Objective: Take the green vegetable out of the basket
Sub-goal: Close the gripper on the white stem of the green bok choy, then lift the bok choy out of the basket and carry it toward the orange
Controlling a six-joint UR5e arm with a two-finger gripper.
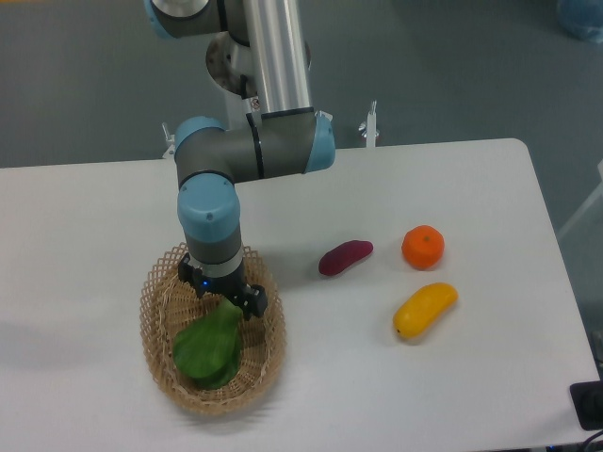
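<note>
Inside the basket (pixel 160 306) rim, the claw (pixel 222 294) straddles the green vegetable (pixel 209 347) stem, grip unclear.

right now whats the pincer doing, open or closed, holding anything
Pincer: down in the basket over the bok choy stem end; open or closed cannot be told, the wrist hides the fingertips.

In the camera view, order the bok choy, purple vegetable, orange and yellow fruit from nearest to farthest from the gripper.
1. bok choy, in the basket under the gripper
2. purple vegetable, to the right
3. yellow fruit and orange, far right, too close to call
</note>
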